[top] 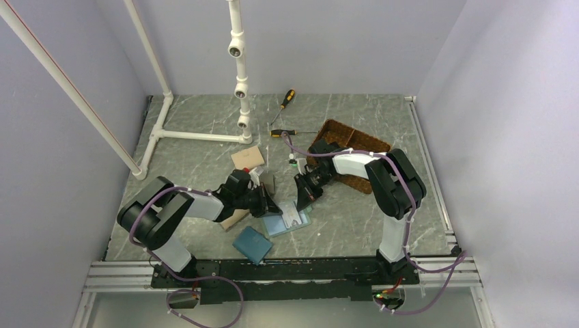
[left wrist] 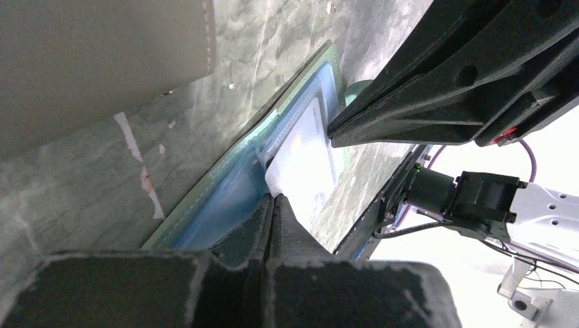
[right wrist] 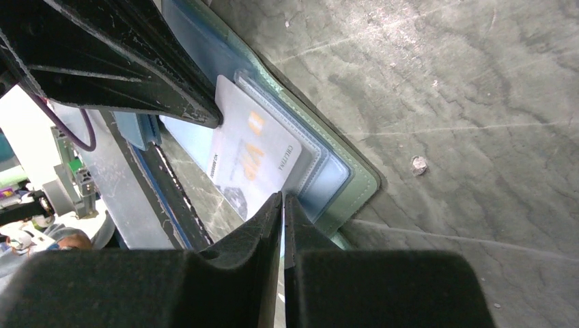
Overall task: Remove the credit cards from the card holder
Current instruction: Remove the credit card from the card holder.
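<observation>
The card holder lies open on the table, sage-green outside and pale blue inside. A whitish credit card with orange print sticks partway out of a pocket. My left gripper is shut, its tips pinching that card's near corner. My right gripper is shut to a hairline slit. Its tips rest at the card's other edge, on the holder's pockets, and I cannot tell whether anything thin sits between them. In the top view both grippers, left and right, meet over the holder.
A dark blue wallet lies just in front of the holder. A tan wallet lies behind my left arm. A woven basket stands behind my right arm. Two screwdrivers and a white pipe frame are at the back.
</observation>
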`<state>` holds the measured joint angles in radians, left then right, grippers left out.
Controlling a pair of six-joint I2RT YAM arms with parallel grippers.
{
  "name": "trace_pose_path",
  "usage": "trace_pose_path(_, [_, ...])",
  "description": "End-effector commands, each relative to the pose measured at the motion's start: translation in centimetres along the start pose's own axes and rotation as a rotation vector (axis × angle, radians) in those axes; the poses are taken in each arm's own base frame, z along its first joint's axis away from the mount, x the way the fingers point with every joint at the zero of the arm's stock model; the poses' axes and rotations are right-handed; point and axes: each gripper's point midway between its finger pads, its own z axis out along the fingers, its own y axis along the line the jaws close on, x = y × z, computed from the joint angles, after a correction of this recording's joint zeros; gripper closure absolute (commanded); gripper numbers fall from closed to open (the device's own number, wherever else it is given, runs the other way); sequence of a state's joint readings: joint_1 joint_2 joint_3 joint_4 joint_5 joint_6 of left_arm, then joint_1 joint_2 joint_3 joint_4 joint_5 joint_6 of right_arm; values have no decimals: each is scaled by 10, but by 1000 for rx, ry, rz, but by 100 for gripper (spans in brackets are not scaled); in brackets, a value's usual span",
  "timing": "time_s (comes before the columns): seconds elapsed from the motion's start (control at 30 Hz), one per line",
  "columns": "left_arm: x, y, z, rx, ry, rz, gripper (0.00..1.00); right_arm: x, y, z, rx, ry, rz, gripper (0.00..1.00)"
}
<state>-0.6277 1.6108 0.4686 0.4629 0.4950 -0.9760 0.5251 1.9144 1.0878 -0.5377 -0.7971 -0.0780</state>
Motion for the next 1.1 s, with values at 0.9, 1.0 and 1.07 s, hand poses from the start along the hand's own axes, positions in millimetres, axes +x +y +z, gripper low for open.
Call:
trace_pose_path(0.9, [-5,10,4,92,-20,-175,66,10,-24,10,86,57,-21,90])
trace_pose_path(1.0, [-7,13,8,96,-35,-193,74,10,-24,10,87,56,-20,90])
trace_pose_path(1.07, [-9,13,8,99,-41,-190,82,10,-24,10,87,58,-20,91])
